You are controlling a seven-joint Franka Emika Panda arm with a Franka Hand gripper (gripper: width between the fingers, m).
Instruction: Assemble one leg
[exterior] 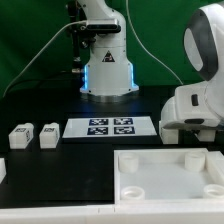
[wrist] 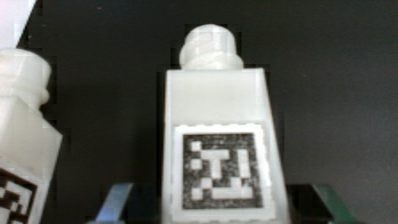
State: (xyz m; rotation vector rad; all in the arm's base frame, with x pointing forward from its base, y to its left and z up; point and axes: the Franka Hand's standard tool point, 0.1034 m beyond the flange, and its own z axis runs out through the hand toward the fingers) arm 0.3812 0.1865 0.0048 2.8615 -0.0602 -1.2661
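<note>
The leg sat between two fingers of the tool, with a second leg beside. I could not tell if it gripped.

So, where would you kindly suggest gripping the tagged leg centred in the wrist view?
Best grip the leg across its two flat long sides, from above its tagged face; the narrow rounded tip likely offers little purchase. The tool straddles those sides.
</note>
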